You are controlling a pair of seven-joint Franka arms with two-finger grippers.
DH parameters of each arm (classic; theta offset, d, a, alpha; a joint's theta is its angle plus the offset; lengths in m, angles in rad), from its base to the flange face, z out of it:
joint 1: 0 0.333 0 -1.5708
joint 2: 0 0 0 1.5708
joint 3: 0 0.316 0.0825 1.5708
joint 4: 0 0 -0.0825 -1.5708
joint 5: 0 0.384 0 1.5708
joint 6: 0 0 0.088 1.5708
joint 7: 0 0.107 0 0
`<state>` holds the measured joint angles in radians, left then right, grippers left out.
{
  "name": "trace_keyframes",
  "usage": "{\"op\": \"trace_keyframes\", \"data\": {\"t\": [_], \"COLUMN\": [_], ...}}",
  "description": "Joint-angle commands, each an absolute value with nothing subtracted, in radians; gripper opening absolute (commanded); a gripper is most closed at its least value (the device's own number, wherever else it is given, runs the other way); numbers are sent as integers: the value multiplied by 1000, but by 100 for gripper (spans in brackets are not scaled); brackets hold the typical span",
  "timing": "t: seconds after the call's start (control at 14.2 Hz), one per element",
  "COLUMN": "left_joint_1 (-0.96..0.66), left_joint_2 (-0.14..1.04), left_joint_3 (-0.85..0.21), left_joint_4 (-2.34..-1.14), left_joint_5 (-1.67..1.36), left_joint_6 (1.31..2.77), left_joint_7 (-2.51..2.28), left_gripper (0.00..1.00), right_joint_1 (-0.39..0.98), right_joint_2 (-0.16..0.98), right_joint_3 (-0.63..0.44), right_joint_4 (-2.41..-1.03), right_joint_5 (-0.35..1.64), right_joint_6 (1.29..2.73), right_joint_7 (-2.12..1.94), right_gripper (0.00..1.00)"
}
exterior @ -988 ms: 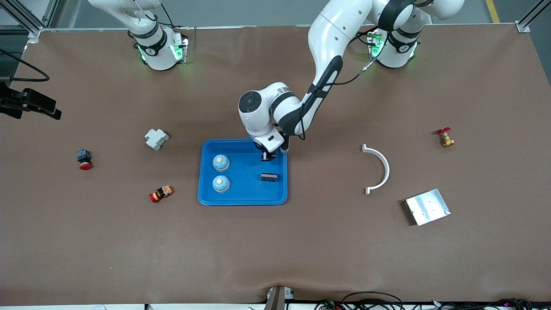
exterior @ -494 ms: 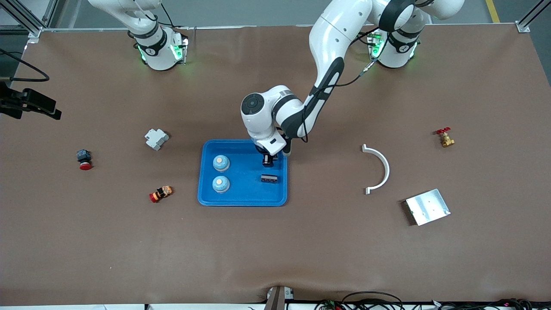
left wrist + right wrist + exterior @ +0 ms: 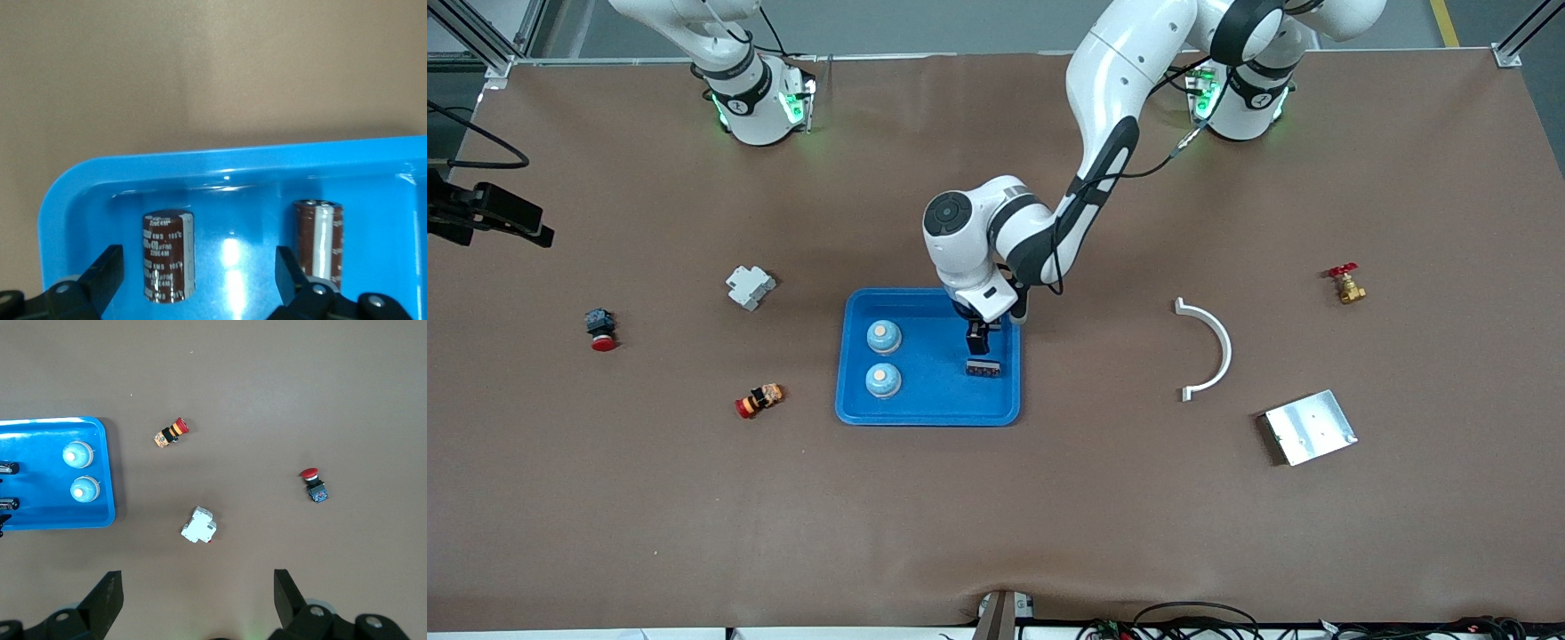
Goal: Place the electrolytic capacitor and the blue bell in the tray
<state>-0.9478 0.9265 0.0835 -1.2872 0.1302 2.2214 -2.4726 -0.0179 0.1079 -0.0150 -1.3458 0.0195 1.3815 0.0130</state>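
left gripper (image 3: 193, 280) fingers spread around capacitor (image 3: 168, 257) in tray (image 3: 220, 163)

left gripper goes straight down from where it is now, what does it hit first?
Probably the electrolytic capacitor lying on the tray floor. It sits between the open fingers of the left gripper, nearer one of them. How much height remains is unclear. A second capacitor lies beside it.

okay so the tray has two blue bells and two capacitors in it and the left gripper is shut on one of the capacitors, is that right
Not quite. The tray does hold two blue bells and two capacitors, but the left gripper is open: the left wrist view shows its fingers standing apart, clear of the capacitor between them.
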Motion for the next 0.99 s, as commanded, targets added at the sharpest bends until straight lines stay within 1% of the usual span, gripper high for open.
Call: {"op": "trace_keyframes", "data": {"t": [0.0,0.21,0.63,0.92], "left_joint_1": [-953,-931,-890,-845], "left_joint_2": [887,853,782,749], "left_joint_3": [94,87,86,84], "left_joint_4": [-1292,-1292,-1293,-1295], "left_joint_5": [147,140,86,86], "left_joint_6": [2177,2134,2115,2086], "left_joint_7": [-2451,-2405,-2166,-2108], "left_gripper": [100,100,100,100], "right_joint_1": [-29,-29,-29,-29], "right_joint_2": [95,95,95,95], "right_joint_3": [-11,-11,-11,-11], "right_joint_4": [-1351,-1351,-1351,-1351], "right_joint_5": [35,35,35,35], "right_joint_6": [1382,1382,1382,1382], "right_joint_7": [11,11,11,11], "right_gripper": [100,100,100,100]}}
